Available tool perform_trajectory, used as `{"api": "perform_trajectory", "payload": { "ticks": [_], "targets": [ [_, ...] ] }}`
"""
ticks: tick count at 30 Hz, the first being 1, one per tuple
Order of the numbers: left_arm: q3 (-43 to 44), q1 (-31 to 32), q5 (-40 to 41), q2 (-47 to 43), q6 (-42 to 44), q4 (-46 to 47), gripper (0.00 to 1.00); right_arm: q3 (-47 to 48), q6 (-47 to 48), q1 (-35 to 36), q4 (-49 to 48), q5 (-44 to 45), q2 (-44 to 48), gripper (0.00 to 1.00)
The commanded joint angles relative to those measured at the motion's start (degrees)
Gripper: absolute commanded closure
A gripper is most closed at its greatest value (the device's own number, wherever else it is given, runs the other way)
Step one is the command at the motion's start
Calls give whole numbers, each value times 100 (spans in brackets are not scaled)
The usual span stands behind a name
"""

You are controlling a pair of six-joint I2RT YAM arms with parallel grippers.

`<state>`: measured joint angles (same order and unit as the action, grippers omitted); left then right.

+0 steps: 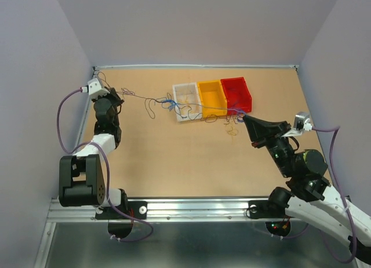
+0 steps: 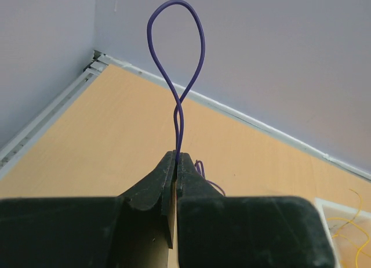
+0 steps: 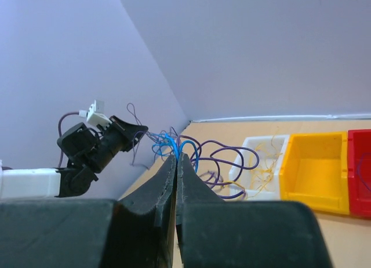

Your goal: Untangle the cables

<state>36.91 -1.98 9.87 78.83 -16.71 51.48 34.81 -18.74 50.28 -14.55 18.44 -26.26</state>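
Note:
The cables (image 1: 174,104) are a tangle of thin blue, purple and yellow wires, stretched above the table between my two grippers. My left gripper (image 1: 120,96) is at the far left, shut on a purple cable (image 2: 177,47) that loops up out of its tips (image 2: 175,158). My right gripper (image 1: 244,116) is in front of the red bin, shut on a blue cable (image 3: 189,146) right at its tips (image 3: 177,156). Purple loops (image 3: 237,155) hang beyond it. A small yellow wire (image 1: 232,129) hangs from the tangle.
A white bin (image 1: 186,91), a yellow bin (image 1: 211,97) and a red bin (image 1: 236,94) stand in a row at the back middle. Yellow wires lie in the white bin (image 3: 264,163). Walls close off the table's left, back and right sides.

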Motion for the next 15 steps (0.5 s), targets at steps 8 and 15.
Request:
{"api": "perform_trajectory", "payload": {
  "ticks": [8, 15],
  "targets": [
    [633, -162, 227, 465, 256, 302, 100, 544, 345, 26, 874, 415, 1122, 100],
    [818, -268, 138, 766, 291, 213, 100, 904, 468, 25, 1401, 653, 1914, 100]
  ]
}}
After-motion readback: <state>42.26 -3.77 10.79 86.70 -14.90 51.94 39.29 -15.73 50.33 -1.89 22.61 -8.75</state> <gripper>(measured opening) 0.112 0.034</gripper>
